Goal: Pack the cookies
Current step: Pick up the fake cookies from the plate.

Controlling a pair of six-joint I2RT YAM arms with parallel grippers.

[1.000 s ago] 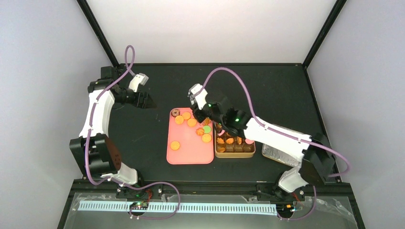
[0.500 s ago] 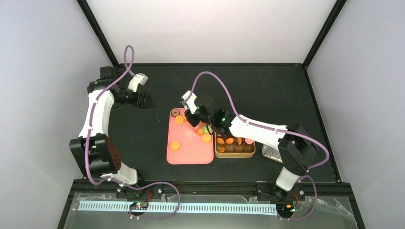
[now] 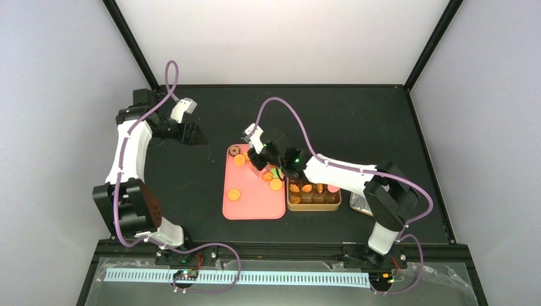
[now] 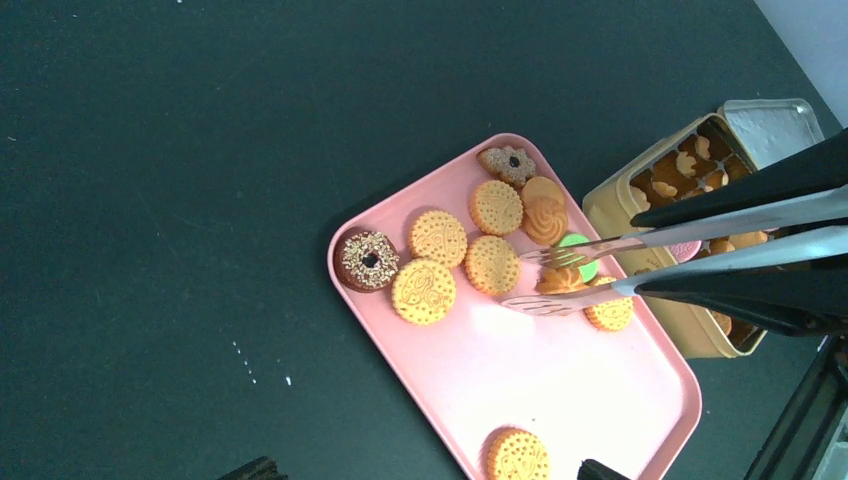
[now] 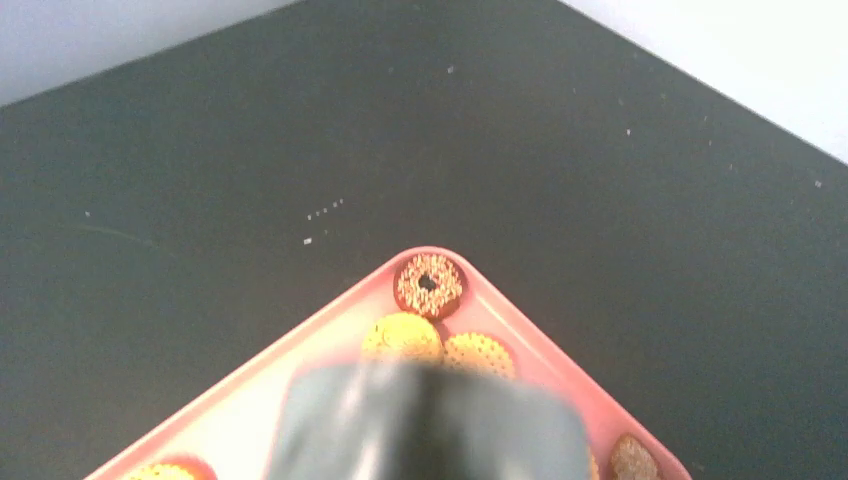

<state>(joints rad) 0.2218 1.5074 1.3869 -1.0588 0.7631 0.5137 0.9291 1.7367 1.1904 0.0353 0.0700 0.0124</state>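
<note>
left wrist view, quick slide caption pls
Open metal tongs poised over the cookies on a pink tray, gold tin alongside

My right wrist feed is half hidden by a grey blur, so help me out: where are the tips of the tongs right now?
Observer: The tongs, held in the right claw, have their tips apart, one on each side of an orange cookie next to the green cookie on the pink tray.
Operator: Where's the box from there?
Observer: The gold tin stands close beside the tray's right edge, with cookies in its compartments.
Operator: And the left claw?
Observer: The left claw is open and holds nothing, over the black table left of the tray.
</note>
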